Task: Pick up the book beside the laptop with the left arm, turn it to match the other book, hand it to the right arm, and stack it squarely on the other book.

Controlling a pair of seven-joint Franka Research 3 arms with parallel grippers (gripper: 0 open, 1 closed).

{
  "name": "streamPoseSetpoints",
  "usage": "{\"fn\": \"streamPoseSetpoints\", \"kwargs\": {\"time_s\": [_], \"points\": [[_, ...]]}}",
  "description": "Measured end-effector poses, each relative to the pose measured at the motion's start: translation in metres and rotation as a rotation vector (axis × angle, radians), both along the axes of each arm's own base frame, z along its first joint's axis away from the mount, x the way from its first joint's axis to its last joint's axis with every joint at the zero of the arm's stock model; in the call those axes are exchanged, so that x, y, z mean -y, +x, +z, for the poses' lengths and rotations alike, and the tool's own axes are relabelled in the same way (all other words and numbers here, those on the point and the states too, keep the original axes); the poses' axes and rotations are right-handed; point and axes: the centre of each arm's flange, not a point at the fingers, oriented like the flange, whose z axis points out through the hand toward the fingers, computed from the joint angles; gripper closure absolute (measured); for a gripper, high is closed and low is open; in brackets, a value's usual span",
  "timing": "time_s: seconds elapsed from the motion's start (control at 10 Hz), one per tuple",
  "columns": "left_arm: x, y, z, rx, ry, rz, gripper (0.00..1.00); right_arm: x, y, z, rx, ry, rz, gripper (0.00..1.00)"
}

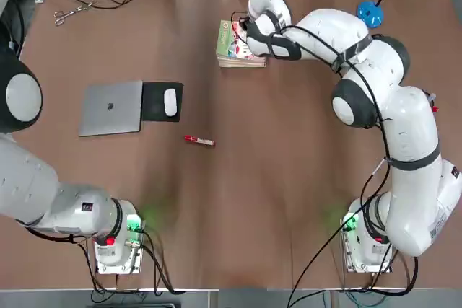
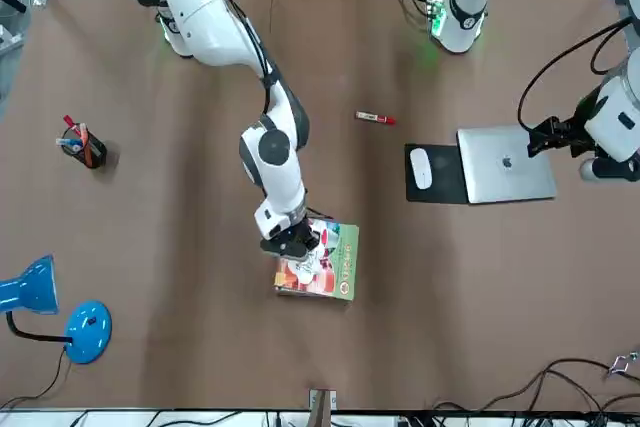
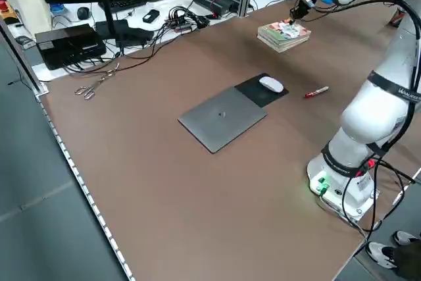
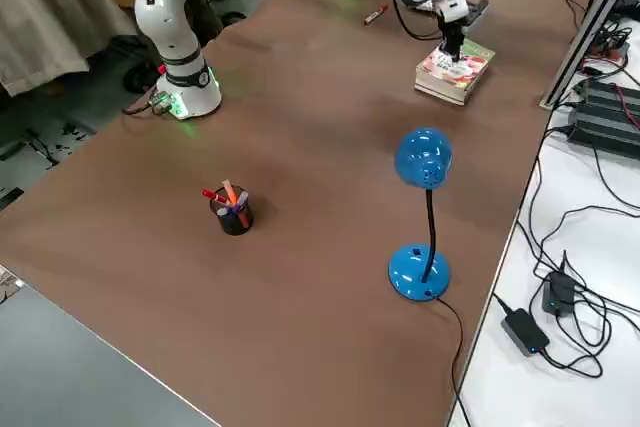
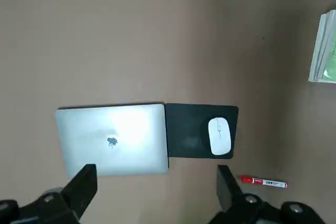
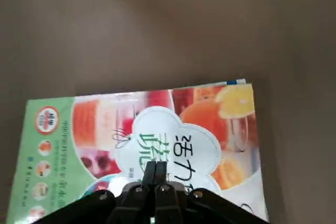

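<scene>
The book [image 1: 232,40] with the peach and green cover lies flat on the other book [image 4: 437,88] at the far middle of the table. Only edges of the white book [image 2: 300,291] show beneath it. My right gripper [image 6: 156,169] is shut with nothing between its fingers, its tips on or just above the colourful cover [image 6: 157,124]. From the front, the right gripper [image 2: 299,243] stands over the stack's edge nearer the arms. My left gripper [image 5: 156,187] is open, high above the silver laptop [image 5: 113,137], holding nothing. The laptop [image 1: 112,108] lies at the table's left.
A black mouse pad [image 1: 154,93] with a white mouse [image 1: 170,102] adjoins the laptop. A red marker [image 1: 198,140] lies mid-table. A blue desk lamp [image 2: 55,307] and a pen cup [image 2: 82,147] stand on the robot's right side. Scissors [image 1: 71,13] lie far left.
</scene>
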Motion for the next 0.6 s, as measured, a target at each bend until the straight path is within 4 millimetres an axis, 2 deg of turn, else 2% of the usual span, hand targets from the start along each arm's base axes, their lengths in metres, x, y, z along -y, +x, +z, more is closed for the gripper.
{"fn": "streamPoseSetpoints", "kwargs": {"time_s": [0.1, 0.2, 0.3, 0.6], "points": [[0.0, 0.0, 0.001, 0.002, 0.0, 0.0, 0.0, 0.004, 0.005, 0.006, 0.005, -0.005, -0.007, 0.83], [0.0, 0.0, 0.003, 0.007, 0.0, 0.001, 0.0, 0.015, 0.013, 0.01, -0.005, -0.029, -0.027, 0.7], [0.0, 0.001, 0.004, 0.01, 0.0, 0.002, 0.0, 0.031, 0.025, 0.023, -0.005, -0.044, -0.041, 0.53], [-0.001, 0.001, 0.005, 0.012, 0.0, 0.004, 0.0, 0.073, 0.05, 0.112, 0.056, -0.03, -0.039, 0.06]]}}
